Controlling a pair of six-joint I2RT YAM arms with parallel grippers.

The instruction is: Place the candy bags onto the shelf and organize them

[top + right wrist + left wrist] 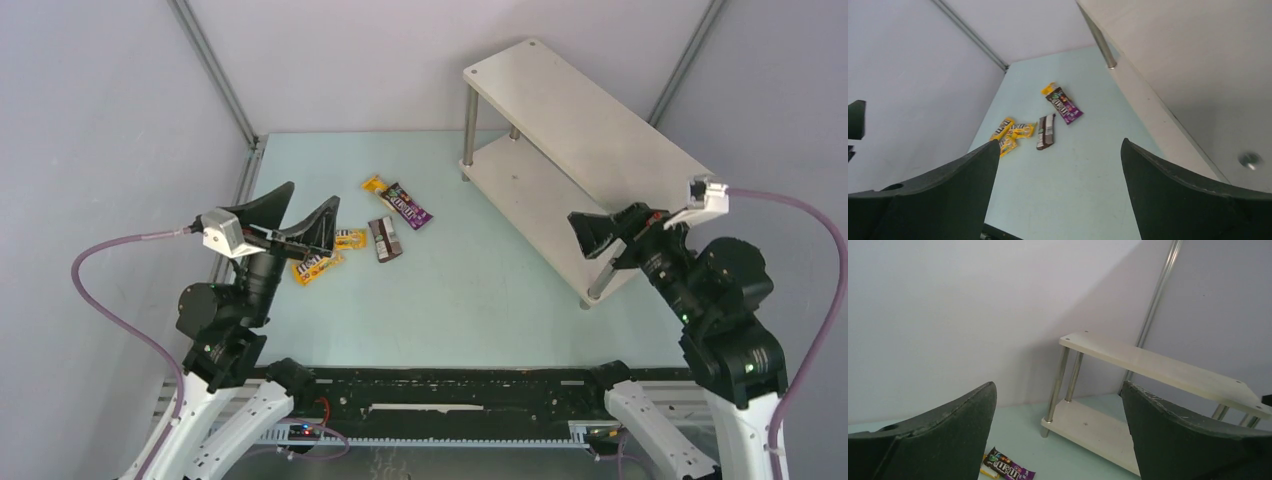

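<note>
The white two-tier shelf stands at the back right, both boards bare. The candy bags lie on the table left of it: a purple one over a yellow one, a dark brown one, and yellow ones partly under my left gripper. My left gripper is open and empty, raised above the yellow bags. My right gripper is open and empty beside the shelf's near corner. The right wrist view shows the purple, brown and yellow bags ahead.
Grey walls enclose the table on the left, back and right, with metal poles in the back corners. The shelf's silver legs stand at both its ends. A black rail runs along the near edge.
</note>
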